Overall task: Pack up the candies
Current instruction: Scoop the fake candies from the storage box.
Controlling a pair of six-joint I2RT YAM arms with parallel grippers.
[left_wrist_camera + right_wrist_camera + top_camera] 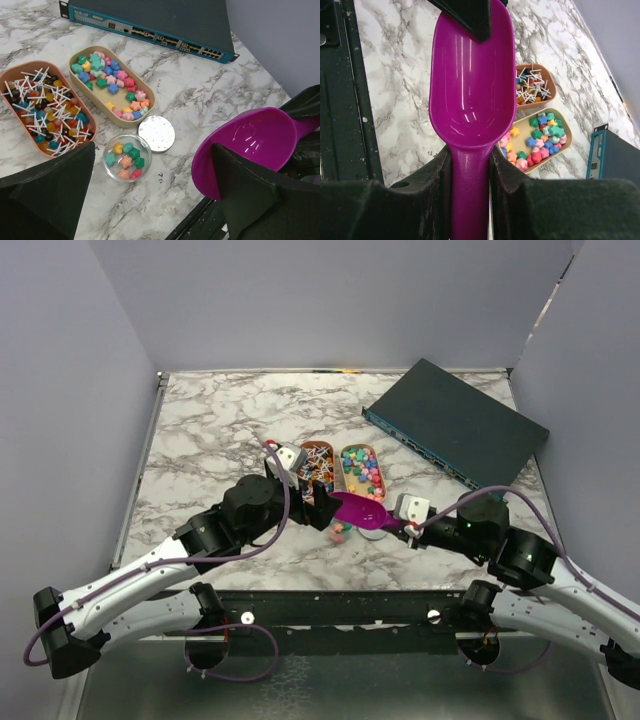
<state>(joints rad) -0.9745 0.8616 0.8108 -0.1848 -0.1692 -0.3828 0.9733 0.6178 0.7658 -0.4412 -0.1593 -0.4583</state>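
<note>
Candies [111, 79] lie in the tray [151, 106] behind the jar [104, 150]; I'd dip shallow there. Right fingers [420, 200] clamp the empty scoop [470, 75], left fingers [50, 195] gape empty.

Marble-patterned table [200, 430] enclosed by plain grey walls [300, 300].

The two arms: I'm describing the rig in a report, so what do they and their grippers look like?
Both the left arm and right arm have white link shells between chunky black joints, with a purple cable looping along each. Each wrist carries a small pale block. The left gripper and right gripper have broad matte black fingers. No markings are legible.
</note>
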